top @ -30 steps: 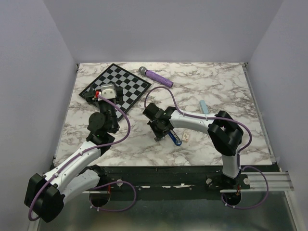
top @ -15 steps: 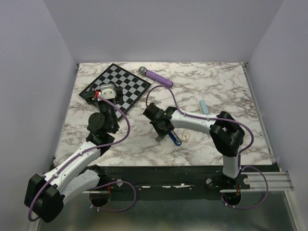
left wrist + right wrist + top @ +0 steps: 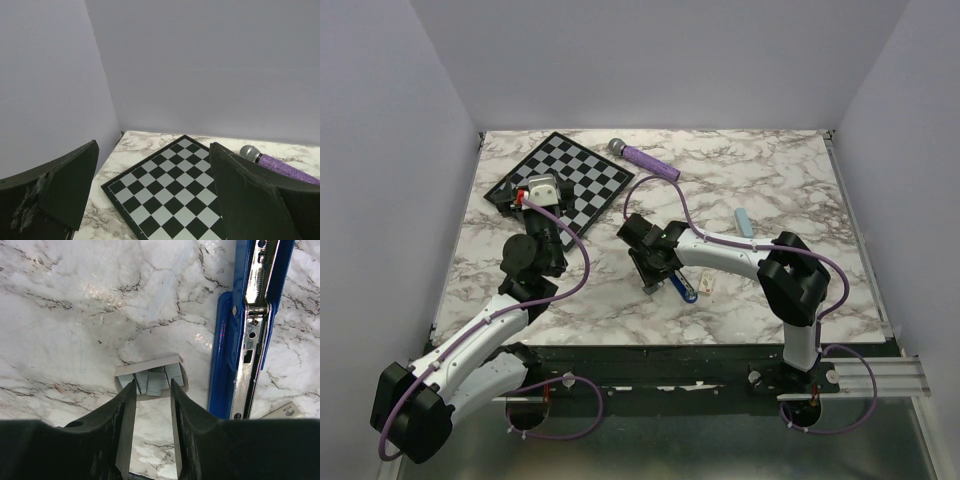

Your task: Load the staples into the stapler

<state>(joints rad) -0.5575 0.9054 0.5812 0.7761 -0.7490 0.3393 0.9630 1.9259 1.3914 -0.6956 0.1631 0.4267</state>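
In the right wrist view the dark blue stapler (image 3: 250, 335) lies opened flat on the marble, its silver rail facing up. Left of it, several short strips of staples (image 3: 152, 379) sit in a small white cardboard tray. My right gripper (image 3: 152, 385) is open a little. Its fingertips (image 3: 131, 390) reach the near edge of the tray, with bare marble showing between them and nothing gripped. From above, the right gripper (image 3: 655, 278) stands just left of the stapler (image 3: 685, 288). My left gripper (image 3: 155, 200) is wide open and empty, raised over the chessboard.
A black and white chessboard (image 3: 565, 180) lies at the back left, with a purple microphone (image 3: 645, 158) beyond it. A pale light-blue bar (image 3: 744, 222) rests to the right. A small white card piece (image 3: 708, 283) lies beside the stapler.
My right gripper's fingers have spread apart over the staple tray. The left arm has not moved.
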